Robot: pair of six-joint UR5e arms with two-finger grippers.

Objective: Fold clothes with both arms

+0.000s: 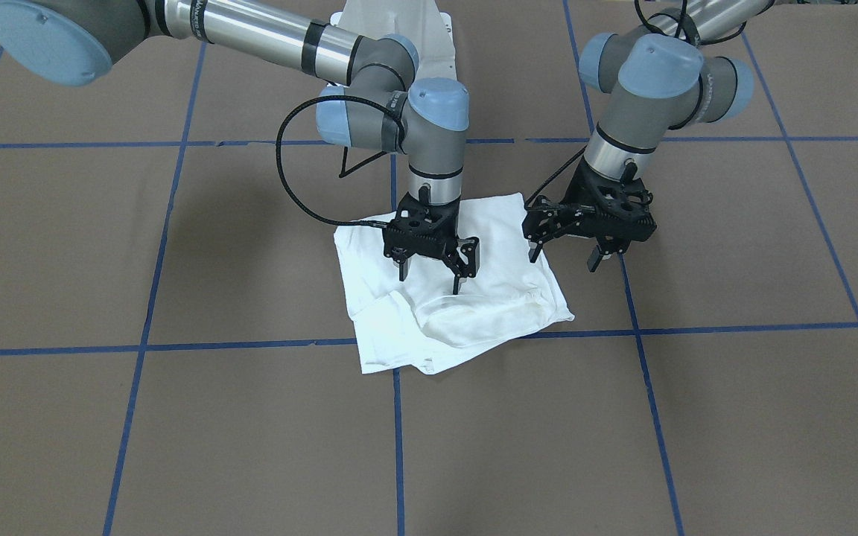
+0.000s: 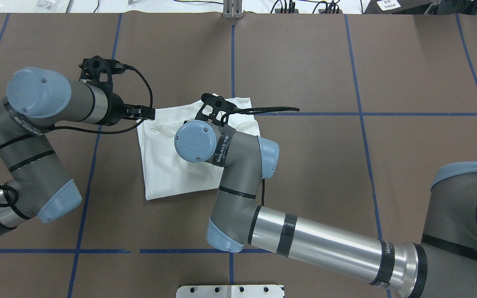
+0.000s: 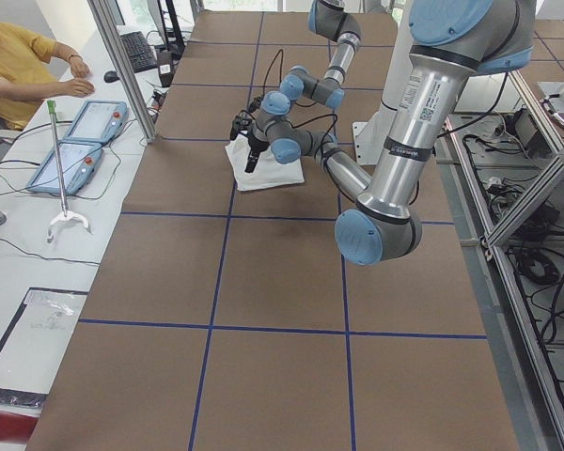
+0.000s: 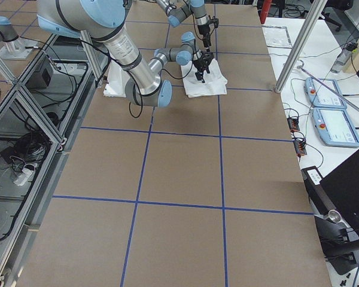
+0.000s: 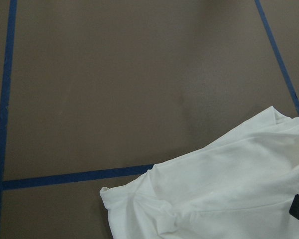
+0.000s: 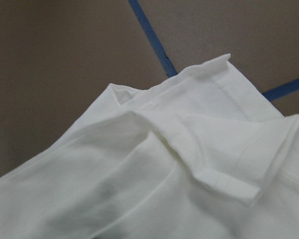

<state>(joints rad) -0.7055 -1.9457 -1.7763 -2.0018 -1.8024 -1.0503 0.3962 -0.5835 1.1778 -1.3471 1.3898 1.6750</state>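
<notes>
Brown table [image 1: 176,246] carrying folded white T-shirt [image 1: 503,298] at centre. Above it, right gripper [image 1: 430,277] hovering spread wide; left gripper [image 1: 563,257] hanging equally wide at its 3 o'clock edge, front view. Risk: jaws catching top layer only, dragging loose 6 o'clock flaps apart.

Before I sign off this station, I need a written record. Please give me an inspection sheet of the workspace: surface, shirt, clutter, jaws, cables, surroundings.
Surface: brown table marked with blue tape lines; no damage seen.
Job's things: white shirt folded to a rough square, layers uneven, lying over a tape crossing.
Clutter: nothing seen.
Jaws: left arm has its jaws open at the shirt's side edge; right arm has its jaws open over the shirt.
Cables: black cable loops from the right arm's wrist; second cable loops at the left arm's wrist.
Surroundings: a person and two control tablets at a side bench.
</notes>
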